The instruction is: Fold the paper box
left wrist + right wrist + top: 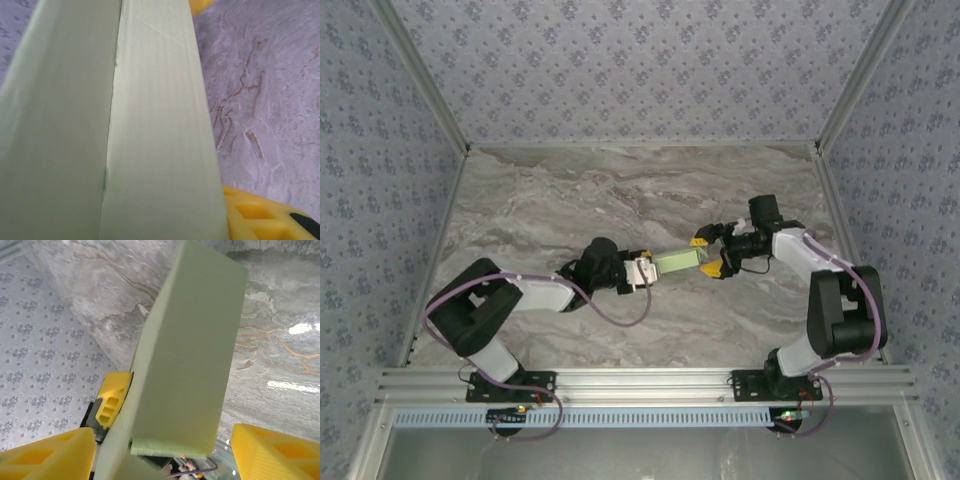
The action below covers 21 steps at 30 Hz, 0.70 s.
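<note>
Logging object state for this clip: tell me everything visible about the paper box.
The paper box is pale green thin card, matte and faintly ribbed, folded into a long flat sleeve with a lengthwise seam between two panels. It lies roughly level between the arms, seemingly raised off the marble-look table. The left gripper clamps one end with its fingers; the right gripper straddles the other end, fingers spread and not pressing it.

Soft, even light; glare patches on the table [300, 329]; the paper box [160, 125] seems blurred close up.
</note>
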{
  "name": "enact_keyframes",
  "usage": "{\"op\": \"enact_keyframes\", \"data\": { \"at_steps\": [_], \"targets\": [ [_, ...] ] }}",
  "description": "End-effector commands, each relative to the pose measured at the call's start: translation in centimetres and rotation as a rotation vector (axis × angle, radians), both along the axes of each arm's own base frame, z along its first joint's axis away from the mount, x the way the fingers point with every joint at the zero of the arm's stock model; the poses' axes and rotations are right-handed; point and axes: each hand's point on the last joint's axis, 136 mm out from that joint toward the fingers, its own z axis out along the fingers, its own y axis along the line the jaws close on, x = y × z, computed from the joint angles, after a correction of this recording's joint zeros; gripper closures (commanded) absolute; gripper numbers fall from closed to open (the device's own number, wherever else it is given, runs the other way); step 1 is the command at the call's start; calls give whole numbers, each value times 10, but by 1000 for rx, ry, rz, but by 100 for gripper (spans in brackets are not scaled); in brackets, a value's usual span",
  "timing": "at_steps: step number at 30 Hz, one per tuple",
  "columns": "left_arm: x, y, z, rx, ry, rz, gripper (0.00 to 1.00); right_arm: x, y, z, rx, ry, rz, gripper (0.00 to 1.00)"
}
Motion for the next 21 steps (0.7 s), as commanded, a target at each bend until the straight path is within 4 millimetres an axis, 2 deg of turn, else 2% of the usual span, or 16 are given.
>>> {"op": "enact_keyframes", "data": {
  "at_steps": [1, 3, 5, 8, 9, 13, 16, 18, 21],
  "targets": [
    [-23, 2, 0, -7, 228, -92, 61, -5, -11, 14, -39, -89, 5, 23],
    [-25, 5, 0, 6, 295, -109, 60, -3, -18, 22, -78, -170, 18, 23],
    [-29, 11, 1, 10, 381, -141, 61, -5, -26, 28, -175, -298, 104, 33],
    [-29, 23, 7, -9, 474, -182, 66, -5, -43, 29, -492, -505, 304, 32],
    [-28, 26, 9, -14, 489, -192, 66, -3, -44, 31, -551, -579, 351, 32],
    [-25, 30, 7, -5, 498, -197, 63, 4, -23, 50, -557, -888, 443, 38],
    [-21, 29, 5, 4, 500, -190, 61, 0, -10, 56, -616, -1089, 574, 39],
    [-19, 27, 4, 2, 499, -192, 61, -1, -3, 58, -643, -1144, 629, 39],
    [-16, 26, 3, 2, 493, -193, 61, 6, 1, 57, -662, -1114, 644, 44]
  ]
}}
